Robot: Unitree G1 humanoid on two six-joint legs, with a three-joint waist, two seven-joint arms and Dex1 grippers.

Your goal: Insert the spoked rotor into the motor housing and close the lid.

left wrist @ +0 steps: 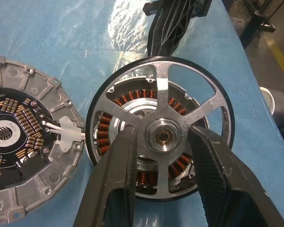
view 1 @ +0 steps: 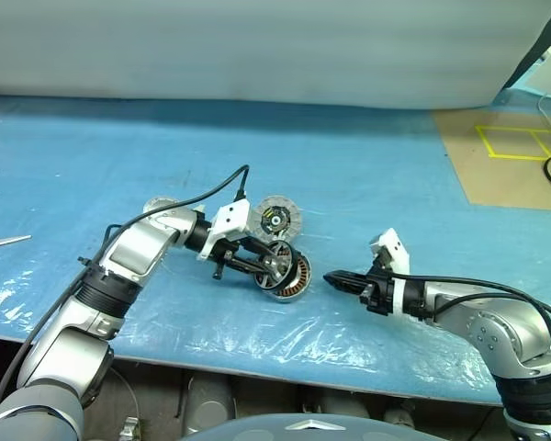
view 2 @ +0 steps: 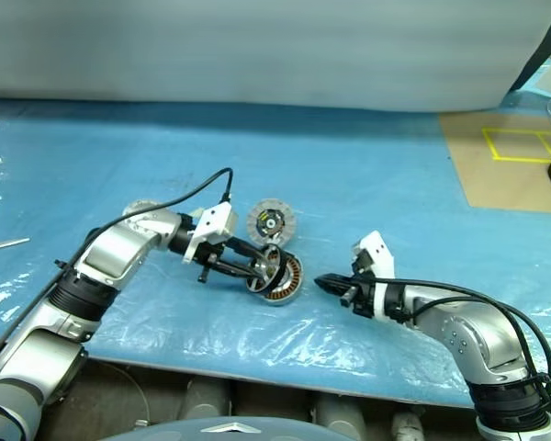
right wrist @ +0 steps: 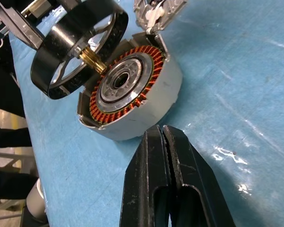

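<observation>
The spoked rotor is clamped by its hub in the left end effector and held tilted against the open face of the motor housing, which lies flat on the worktop. The lid is seen just behind the motor housing. The right end effector is kept pressed together, just beside the motor housing, apart from it.

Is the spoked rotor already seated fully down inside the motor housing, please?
No: in the right wrist view the spoked rotor is tilted above the motor housing, and its brass shaft only meets the housing's centre hub.
</observation>
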